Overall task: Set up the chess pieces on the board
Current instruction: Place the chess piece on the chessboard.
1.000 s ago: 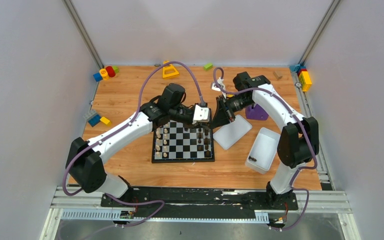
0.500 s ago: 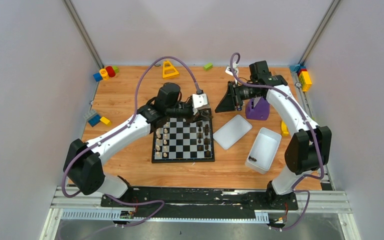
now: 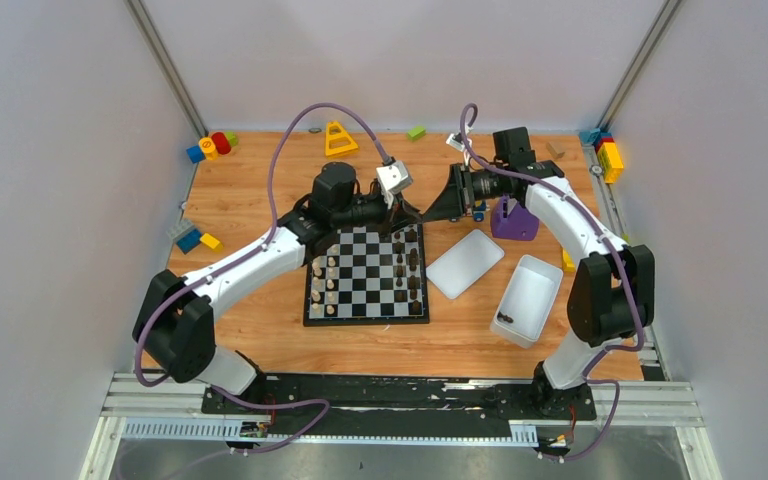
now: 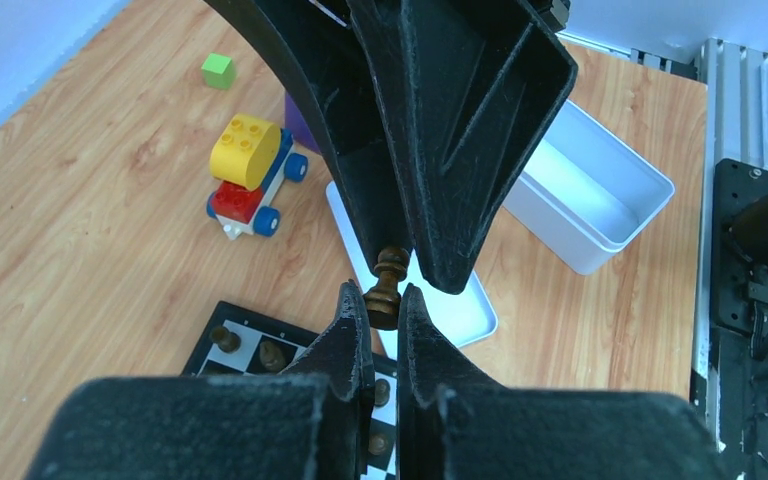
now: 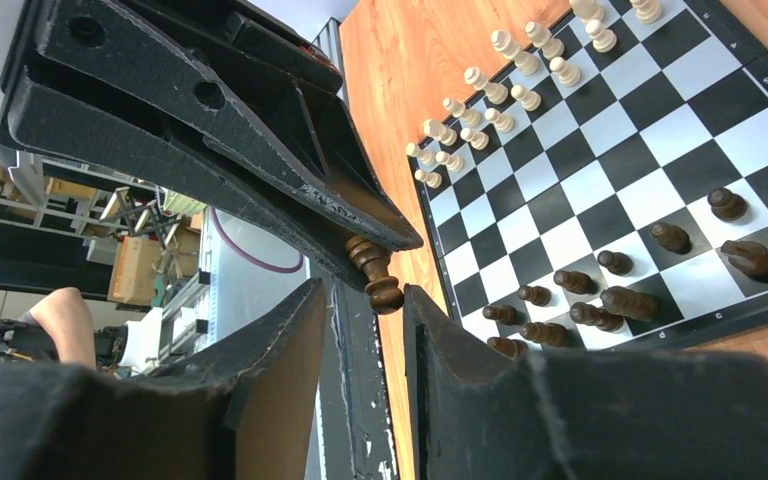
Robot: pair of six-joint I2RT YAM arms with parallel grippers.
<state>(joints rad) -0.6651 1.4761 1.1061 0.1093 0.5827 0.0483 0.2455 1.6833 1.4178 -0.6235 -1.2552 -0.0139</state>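
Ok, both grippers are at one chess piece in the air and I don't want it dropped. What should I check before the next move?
1. Hold of the left gripper on the dark brown wooden chess piece: ok. In the left wrist view it closes on both sides of the piece's lower end.
2. Hold of the right gripper: not yet, it is still closing. The right wrist view shows a gap beside the piece on one side.
3. Piece clear of the black and grey checked board: ok, it is up in the air.
4. Free square among the dark rows: ok, some squares there show bare.
5. The white rectangular tray out of the way: ok, it sits to the right of the board, apart from both grippers.
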